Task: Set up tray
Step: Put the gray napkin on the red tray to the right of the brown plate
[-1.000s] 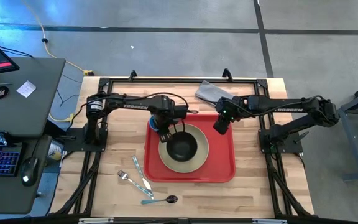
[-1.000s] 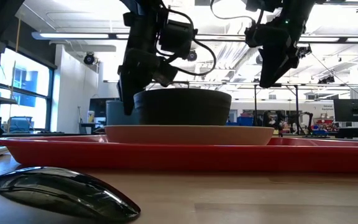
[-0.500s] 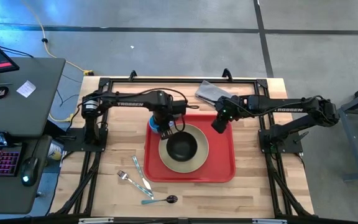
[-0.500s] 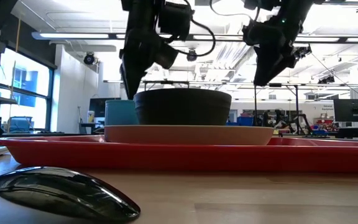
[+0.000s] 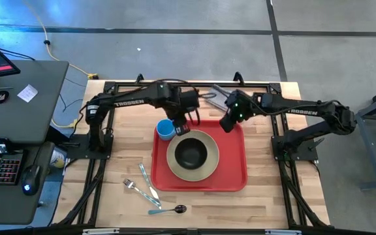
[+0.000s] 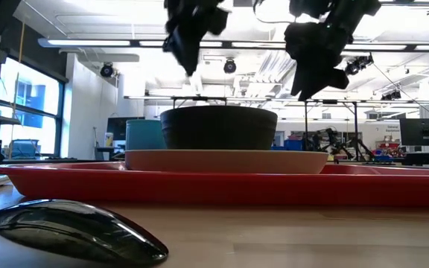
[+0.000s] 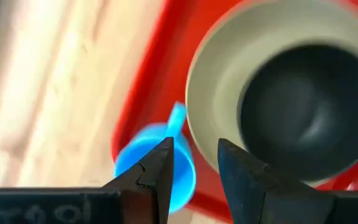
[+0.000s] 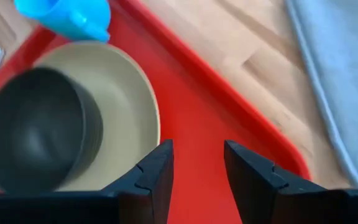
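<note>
Two grippers, left (image 5: 187,124) and right (image 5: 228,123), hang spread and empty over the tray's (image 5: 234,171) far edge; swing low and you could topple the blue cup (image 5: 165,129) in its far-left corner.

Bowl (image 5: 191,154) on plate (image 5: 209,168), on tray (image 5: 235,171)

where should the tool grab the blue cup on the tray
Grip the blue cup across its round rim from straight above. It stands upright, mouth open, in the tray corner beside the plate, so sideways approaches look crowded. Its handle direction is unclear from overhead.
</note>
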Robot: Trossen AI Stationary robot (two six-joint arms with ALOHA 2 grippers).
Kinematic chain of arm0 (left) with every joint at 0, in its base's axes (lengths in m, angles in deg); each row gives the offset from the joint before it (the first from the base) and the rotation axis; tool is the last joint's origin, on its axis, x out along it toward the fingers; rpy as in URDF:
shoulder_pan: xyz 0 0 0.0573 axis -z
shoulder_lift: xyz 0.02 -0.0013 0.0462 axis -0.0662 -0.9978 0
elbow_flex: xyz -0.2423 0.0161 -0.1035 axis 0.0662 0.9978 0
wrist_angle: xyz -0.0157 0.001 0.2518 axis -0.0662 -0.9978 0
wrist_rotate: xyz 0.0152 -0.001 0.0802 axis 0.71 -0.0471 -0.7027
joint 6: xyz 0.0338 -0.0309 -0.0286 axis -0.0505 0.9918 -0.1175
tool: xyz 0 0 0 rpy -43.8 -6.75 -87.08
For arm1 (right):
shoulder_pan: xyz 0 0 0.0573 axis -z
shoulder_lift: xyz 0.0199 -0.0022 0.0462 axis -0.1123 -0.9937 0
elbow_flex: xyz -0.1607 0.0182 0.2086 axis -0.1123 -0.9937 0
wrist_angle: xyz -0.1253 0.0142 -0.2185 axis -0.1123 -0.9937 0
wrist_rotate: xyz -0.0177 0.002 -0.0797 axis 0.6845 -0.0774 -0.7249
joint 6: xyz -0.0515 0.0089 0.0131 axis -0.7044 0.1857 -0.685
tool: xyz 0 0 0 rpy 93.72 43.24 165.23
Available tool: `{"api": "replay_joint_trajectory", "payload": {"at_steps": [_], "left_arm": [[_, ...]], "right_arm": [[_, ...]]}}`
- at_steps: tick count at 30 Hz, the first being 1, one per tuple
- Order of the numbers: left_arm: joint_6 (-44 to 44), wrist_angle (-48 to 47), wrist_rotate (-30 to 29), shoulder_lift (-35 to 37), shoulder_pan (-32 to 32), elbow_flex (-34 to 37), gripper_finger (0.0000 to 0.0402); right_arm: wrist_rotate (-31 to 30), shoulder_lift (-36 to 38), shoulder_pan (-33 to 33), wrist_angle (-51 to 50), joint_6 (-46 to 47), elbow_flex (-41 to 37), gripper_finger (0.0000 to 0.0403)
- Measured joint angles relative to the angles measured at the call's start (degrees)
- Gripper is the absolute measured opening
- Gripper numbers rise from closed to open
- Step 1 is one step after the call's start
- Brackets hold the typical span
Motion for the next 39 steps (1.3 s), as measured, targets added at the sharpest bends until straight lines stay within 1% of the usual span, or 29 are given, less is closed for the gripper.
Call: {"api": "replay_joint_trajectory", "payload": {"at_steps": [3, 8, 12, 14, 18, 21, 27, 31, 35, 39], "left_arm": [[-1.1, 1.6, -1.4, 0.0, 0.0, -4.0, 0.0156], [-2.9, 2.4, -3.9, 0.1, 0.0, -8.4, 0.0156], [-4.7, 7.0, -6.4, 2.5, 0.0, -9.0, 0.0156], [-5.8, 8.5, -6.7, 4.4, -0.5, -9.0, 0.0156], [-7.7, 10.0, -6.8, 6.6, -3.0, -9.1, 0.0156], [-8.7, 9.9, -5.3, 7.8, -5.6, -9.0, 0.0156], [-10.5, 10.0, -3.9, 9.8, -9.0, -9.0, 0.0156], [-12.3, 10.3, -3.8, 11.0, -9.9, -9.0, 0.0156], [-15.1, 12.0, -3.1, 11.6, -9.8, -9.0, 0.0156], [-13.2, 13.3, -2.0, 12.1, -9.7, -9.0, 0.0156]], "right_arm": [[1.7, 0.0, 3.3, 0.3, -0.6, 0.0, 0.0133], [4.4, 0.0, 8.1, -0.2, -1.8, 0.0, 0.0133], [6.0, 0.0, 11.0, -0.4, -1.9, 0.0, 0.0133], [6.4, 0.0, 12.2, -0.9, -1.7, 0.0, 0.0133], [7.9, 0.0, 15.2, -1.6, -1.0, 0.0, 0.0134], [9.5, 0.0, 17.5, -1.6, -2.1, 0.0, 0.0142], [7.6, -0.2, 21.7, -1.8, -5.2, 0.0, 0.0190], [2.8, -1.3, 23.3, -2.1, -9.6, 0.0, 0.0219], [1.8, -4.8, 23.5, -2.7, -14.7, 0.0, 0.0223], [1.9, -9.9, 22.9, -3.7, -19.6, 0.0, 0.0215]]}}
